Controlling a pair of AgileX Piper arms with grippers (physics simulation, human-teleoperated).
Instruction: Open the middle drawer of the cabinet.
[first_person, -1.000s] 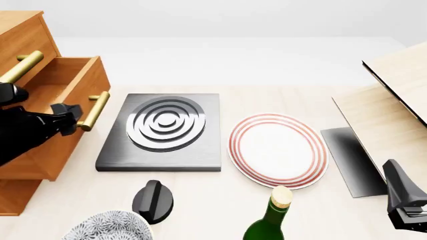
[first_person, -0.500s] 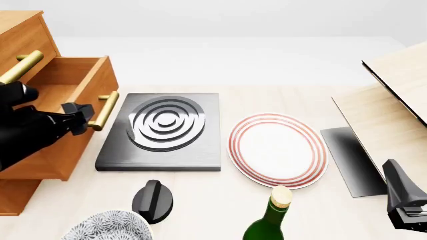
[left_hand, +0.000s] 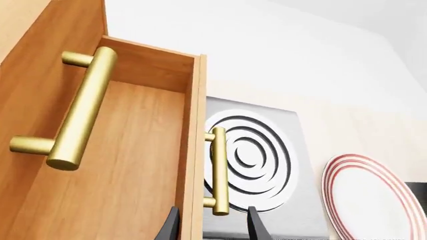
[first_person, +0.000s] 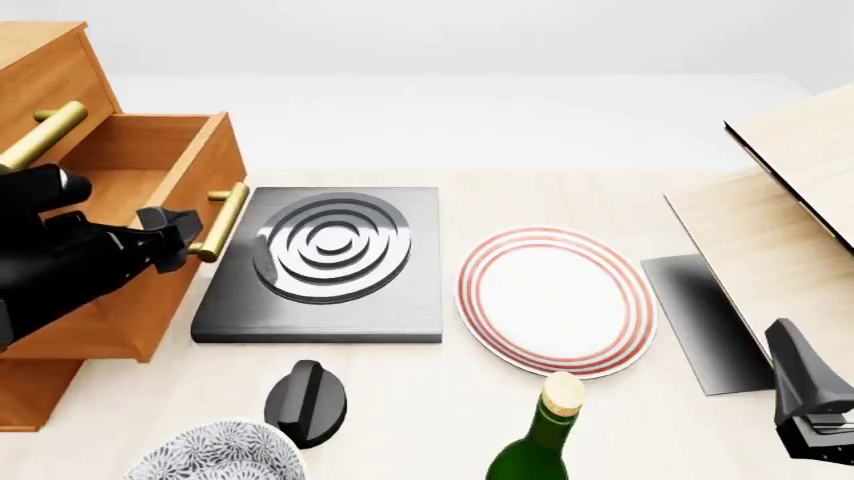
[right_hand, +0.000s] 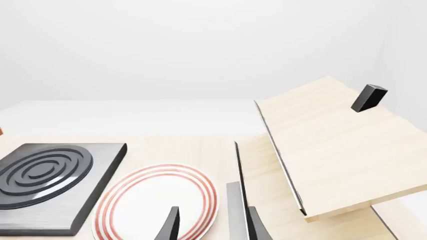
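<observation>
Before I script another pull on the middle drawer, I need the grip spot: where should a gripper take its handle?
Grip the brass handle of the middle drawer at mid-bar, fingers straddling it, approaching from the drawer's front; two posts hold the bar clear of the wood.

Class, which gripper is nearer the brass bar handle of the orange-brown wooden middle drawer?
Left. The left gripper is right at the middle drawer's brass bar handle; the right gripper sits far across the table at its right edge.

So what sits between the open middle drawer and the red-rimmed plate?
In the front view, the dark slab with raised concentric rings lies between the middle drawer and the plate. The drawer's brass handle reaches its near edge.
</observation>
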